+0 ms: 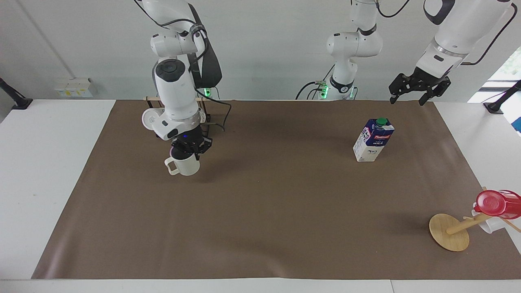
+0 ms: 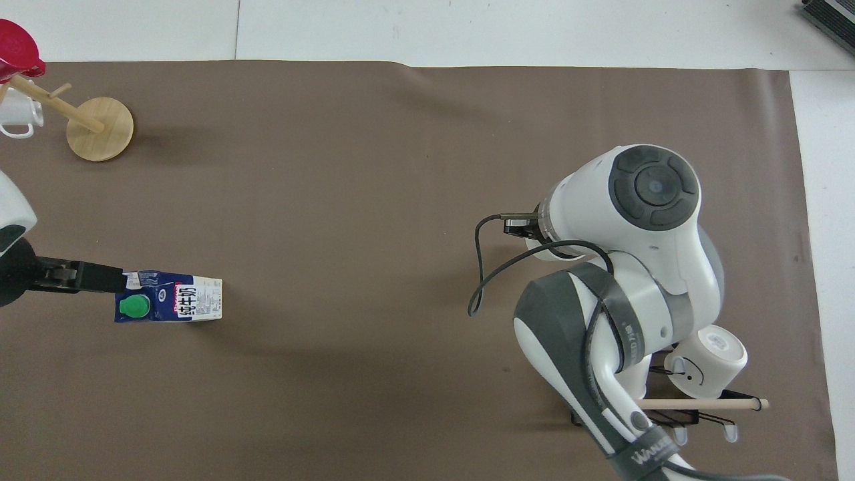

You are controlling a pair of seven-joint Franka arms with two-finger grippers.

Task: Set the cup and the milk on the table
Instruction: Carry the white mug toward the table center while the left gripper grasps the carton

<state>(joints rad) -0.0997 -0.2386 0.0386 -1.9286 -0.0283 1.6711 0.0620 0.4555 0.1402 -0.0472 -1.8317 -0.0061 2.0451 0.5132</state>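
Overhead view: one milk (image 2: 168,300) (upright), four rack mugs (image 2: 712,361).

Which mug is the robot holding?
The cream cup, gripped at its rim by the right tool. The white mugs hang on racks, and the red cup too.

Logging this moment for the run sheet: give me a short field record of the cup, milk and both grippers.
cup: cream mug, upright, hanging above the brown sheet
right gripper: shut on the cup's rim
milk: carton upright on the sheet, toward the left arm's end
left gripper: open, raised, holding nothing
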